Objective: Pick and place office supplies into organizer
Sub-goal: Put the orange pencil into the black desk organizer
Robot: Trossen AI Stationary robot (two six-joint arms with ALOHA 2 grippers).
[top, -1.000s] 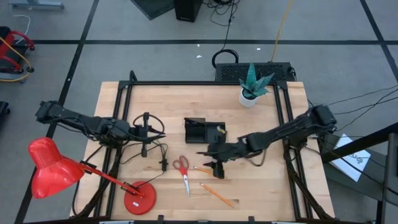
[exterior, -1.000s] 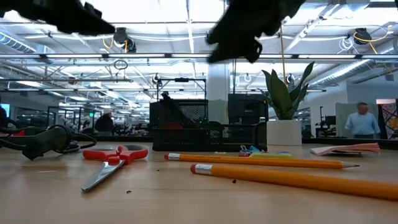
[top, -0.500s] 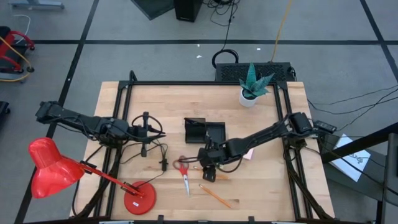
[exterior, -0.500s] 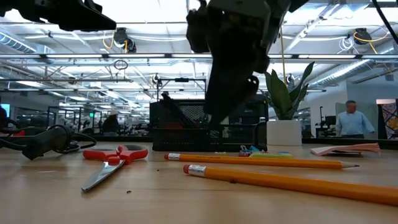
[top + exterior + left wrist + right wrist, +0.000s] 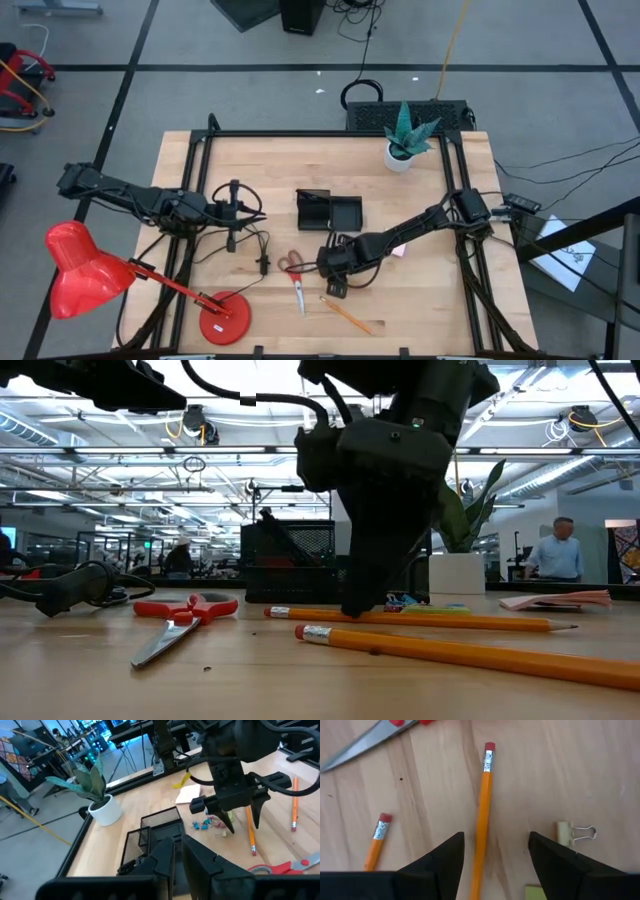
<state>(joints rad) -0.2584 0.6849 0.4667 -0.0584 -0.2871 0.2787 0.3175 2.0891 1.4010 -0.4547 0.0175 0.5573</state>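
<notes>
The organizer [image 5: 330, 211] sits mid-table, black mesh, behind my right arm. Red-handled scissors [image 5: 295, 275] lie on the wood in front of it. My right gripper [image 5: 495, 852] hangs low over the table with its jaws spread wide and holding nothing, straddling one orange pencil [image 5: 481, 815]; a second pencil [image 5: 375, 840] lies just beside, off toward the scissors. A small binder clip [image 5: 575, 834] rests near my other finger. My left gripper [image 5: 235, 212] waits over the cables [image 5: 255, 240], jaws nearly closed, holding nothing.
</notes>
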